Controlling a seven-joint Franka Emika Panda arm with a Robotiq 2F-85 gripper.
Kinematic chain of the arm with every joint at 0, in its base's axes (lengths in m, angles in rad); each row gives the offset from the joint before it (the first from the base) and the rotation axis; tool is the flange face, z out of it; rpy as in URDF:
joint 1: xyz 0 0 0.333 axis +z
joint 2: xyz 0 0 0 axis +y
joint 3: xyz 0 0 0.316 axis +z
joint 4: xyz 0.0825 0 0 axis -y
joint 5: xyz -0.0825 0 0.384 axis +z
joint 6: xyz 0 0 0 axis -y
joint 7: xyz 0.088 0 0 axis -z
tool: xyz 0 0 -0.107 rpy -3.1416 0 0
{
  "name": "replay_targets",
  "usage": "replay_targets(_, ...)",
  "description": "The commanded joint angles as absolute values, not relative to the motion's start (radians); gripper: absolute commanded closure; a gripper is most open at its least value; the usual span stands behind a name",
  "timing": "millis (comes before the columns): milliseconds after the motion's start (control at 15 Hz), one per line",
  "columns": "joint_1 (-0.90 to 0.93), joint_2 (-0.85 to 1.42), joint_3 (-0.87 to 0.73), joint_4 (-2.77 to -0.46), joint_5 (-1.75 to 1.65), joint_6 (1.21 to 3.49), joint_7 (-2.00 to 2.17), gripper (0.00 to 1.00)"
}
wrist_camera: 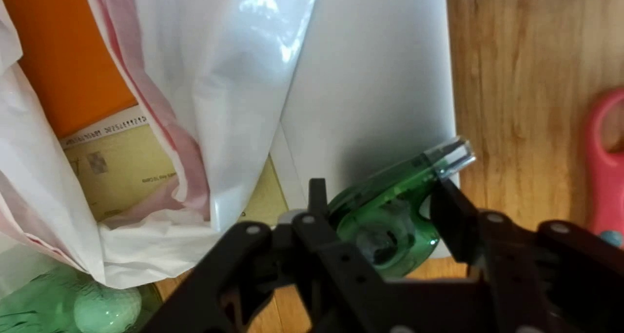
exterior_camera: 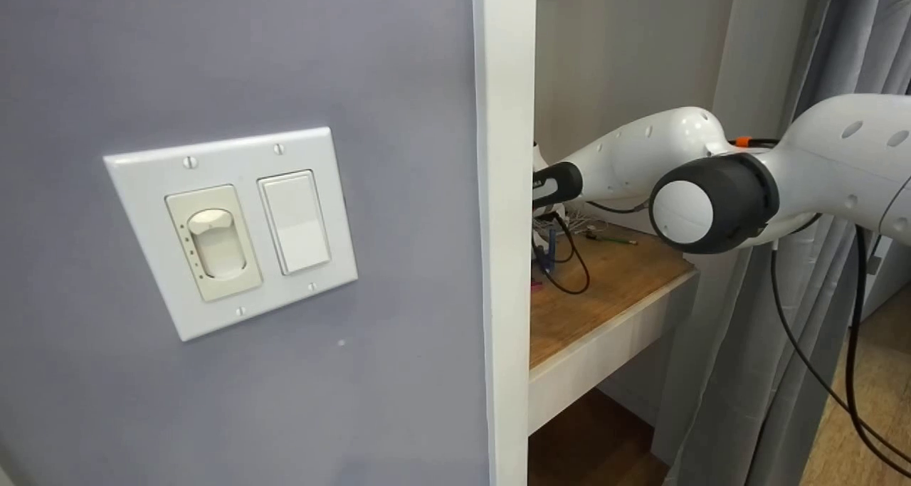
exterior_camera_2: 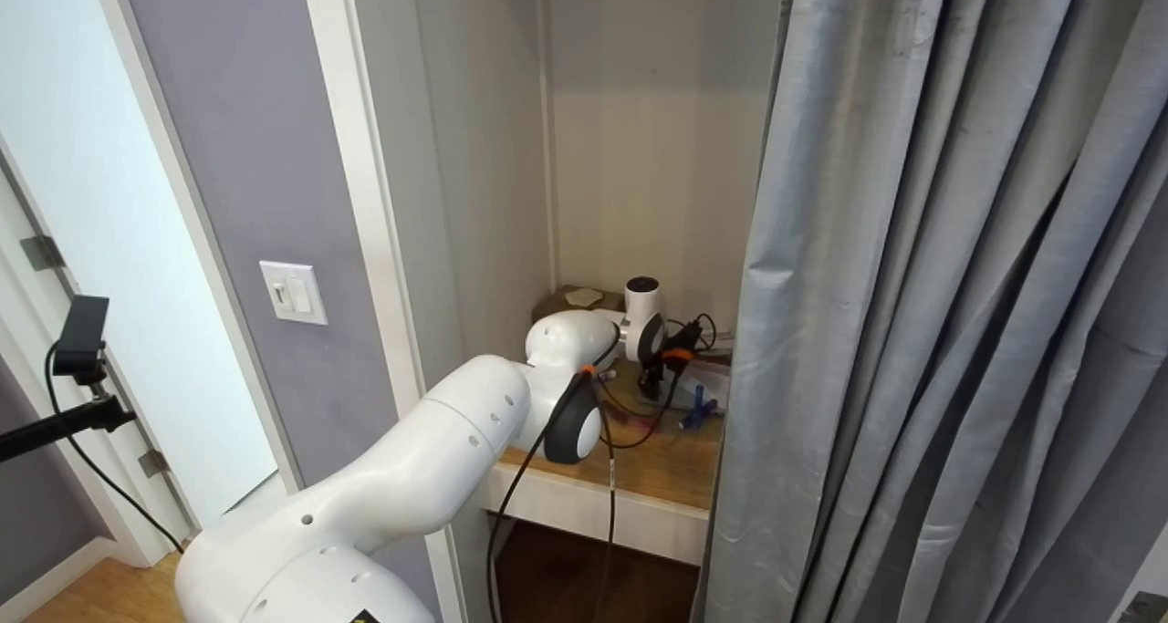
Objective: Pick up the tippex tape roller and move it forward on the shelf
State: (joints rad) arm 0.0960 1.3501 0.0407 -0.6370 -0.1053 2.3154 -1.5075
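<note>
Wrist view: the green tape roller point(wrist_camera: 385, 228) lies at the lower centre of the frame, between the fingers point(wrist_camera: 318, 201) of the gripper point(wrist_camera: 380, 192), one to each side; the gripper is judged closed on it. The roller's long axis slants from lower left to upper right, oblique to the closing line. Its clear tip overlies the right edge of a white sheet point(wrist_camera: 375, 74), beside bare worktop point(wrist_camera: 512, 79). A shadow on the sheet suggests the roller is off the surface; not confirmed. Turning in the grip is judged the chief risk.

Exterior view: the arm point(exterior_camera: 640, 155) reaches in from the right; the white wall end point(exterior_camera: 509, 258) screens the fingers. Roller not visible.

Exterior view: the front edge point(exterior_camera_2: 602, 513) of the worktop is at lower centre, below the arm's far end. Roller and fingers cannot be made out. If "forward" means towards that edge, the carry would run down the frame.
</note>
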Motion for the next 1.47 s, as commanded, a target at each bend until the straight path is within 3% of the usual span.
replay_targets(0, 0.111, 1.406, 0.030, -0.528, -0.129, 2.247, -1.491, 0.18)
replay_targets(133, 0.116, 1.387, 0.024, -0.545, -0.119, 2.249, -1.503, 0.05)
replay_targets(267, 0.118, 1.371, 0.028, -0.544, -0.117, 2.249, -1.511, 0.00)
replay_targets(867, 0.085, 1.198, 0.070, -0.639, -0.077, 1.838, -1.540, 0.00)
replay_targets(1400, 0.061, 1.094, 0.100, -0.788, -0.097, 1.889, -1.717, 0.00)
